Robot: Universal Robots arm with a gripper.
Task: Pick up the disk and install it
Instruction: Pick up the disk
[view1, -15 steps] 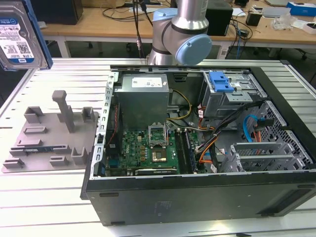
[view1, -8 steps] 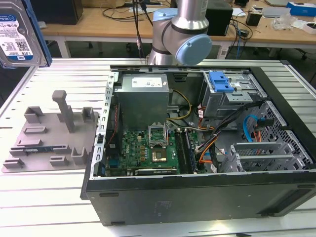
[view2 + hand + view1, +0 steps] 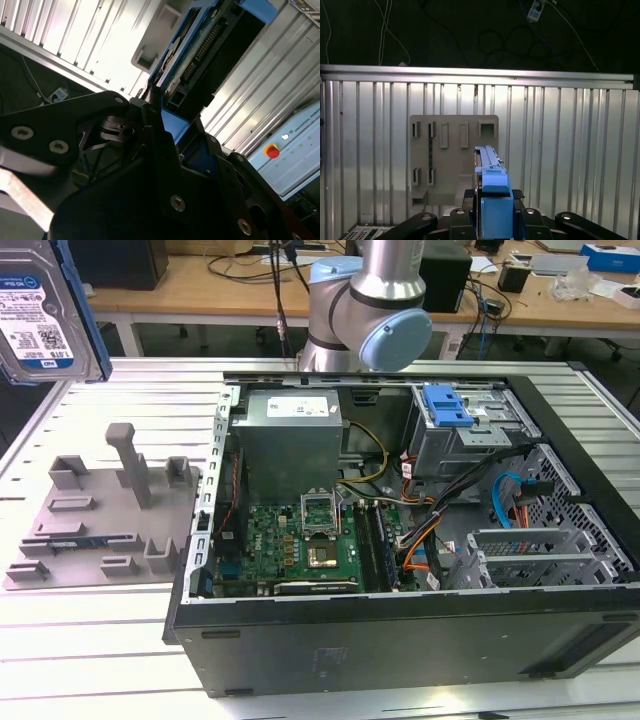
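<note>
At the exterior view's upper left, the disk [image 3: 45, 310] sits clamped in the gripper [image 3: 493, 196], so pickup looks done; installing calls for squaring it to the drive bay [image 3: 465, 450].

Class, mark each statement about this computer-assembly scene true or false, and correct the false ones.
1. The gripper holds the disk. True.
2. The disk sits inside the computer case. False: it is up in the air, to the exterior view's left of the case.
3. The case lies open, its motherboard showing. True.
4. The grey fixture lies on the exterior view's right of the case. False: it lies on its left.
</note>
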